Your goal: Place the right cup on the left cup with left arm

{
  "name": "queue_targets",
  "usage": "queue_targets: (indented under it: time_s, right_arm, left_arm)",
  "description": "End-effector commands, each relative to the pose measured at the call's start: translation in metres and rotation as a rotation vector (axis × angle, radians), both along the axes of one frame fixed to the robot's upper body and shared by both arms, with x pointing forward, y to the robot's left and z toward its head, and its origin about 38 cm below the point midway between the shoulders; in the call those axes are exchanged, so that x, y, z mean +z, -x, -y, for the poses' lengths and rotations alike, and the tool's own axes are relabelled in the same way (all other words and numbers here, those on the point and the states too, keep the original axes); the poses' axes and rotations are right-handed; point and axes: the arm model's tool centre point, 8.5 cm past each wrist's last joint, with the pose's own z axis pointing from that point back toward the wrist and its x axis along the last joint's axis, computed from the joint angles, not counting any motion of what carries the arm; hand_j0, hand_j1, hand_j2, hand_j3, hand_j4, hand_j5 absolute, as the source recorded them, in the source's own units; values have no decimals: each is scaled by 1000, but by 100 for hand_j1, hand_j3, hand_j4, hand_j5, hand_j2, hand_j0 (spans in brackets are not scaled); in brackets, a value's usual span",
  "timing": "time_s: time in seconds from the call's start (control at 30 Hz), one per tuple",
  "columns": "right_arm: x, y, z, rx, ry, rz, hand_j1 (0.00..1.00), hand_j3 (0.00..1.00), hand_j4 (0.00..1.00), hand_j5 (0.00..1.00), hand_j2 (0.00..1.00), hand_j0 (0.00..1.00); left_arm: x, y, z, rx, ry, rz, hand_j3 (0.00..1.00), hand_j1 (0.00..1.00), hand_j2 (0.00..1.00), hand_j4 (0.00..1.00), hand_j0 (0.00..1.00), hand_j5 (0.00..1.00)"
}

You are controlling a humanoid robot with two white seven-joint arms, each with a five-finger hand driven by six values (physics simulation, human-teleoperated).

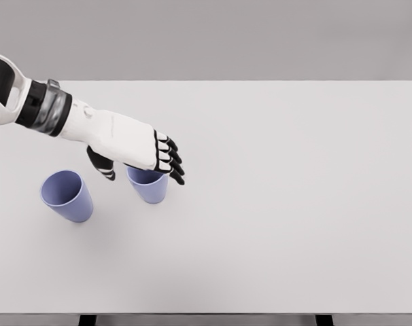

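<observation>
Two light blue cups stand upright on the white table (pixel 281 204). The left cup (pixel 68 196) is near the table's left side, standing apart from the hand. The right cup (pixel 149 185) sits just beside it, its rim partly hidden under my left hand (pixel 141 166). That hand hovers right over the right cup, palm down, with its thumb on the cup's left side and the four black-tipped fingers (pixel 170 157) over its right rim. The fingers look relaxed and do not clasp the cup. The arm reaches in from the upper left.
The table's far edge (pixel 260 81) meets a grey wall. Two black table legs show below the near edge. Nothing else lies on the tabletop.
</observation>
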Motion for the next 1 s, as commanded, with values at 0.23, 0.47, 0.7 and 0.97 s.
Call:
queue_targets:
  time_s: [0.23, 0.47, 0.7, 0.97]
  right_arm:
    - [0, 0, 0, 0, 0, 0, 100, 100, 100, 100, 100, 100]
    - [0, 0, 0, 0, 0, 0, 100, 100, 100, 100, 100, 100]
    - [0, 0, 0, 0, 0, 0, 100, 100, 100, 100, 100, 100]
    - [0, 0, 0, 0, 0, 0, 100, 100, 100, 100, 100, 100]
  left_arm:
    - [-5, -5, 10, -12, -6, 6, 100, 100, 100, 100, 100, 100]
    - [-16, -16, 2, 29, -21, 5, 100, 100, 100, 100, 100, 100]
    - [-18, -22, 9, 26, -12, 25, 100, 100, 100, 100, 100, 100]
    - [-25, -30, 5, 54, -18, 17, 100, 100, 100, 100, 100, 100]
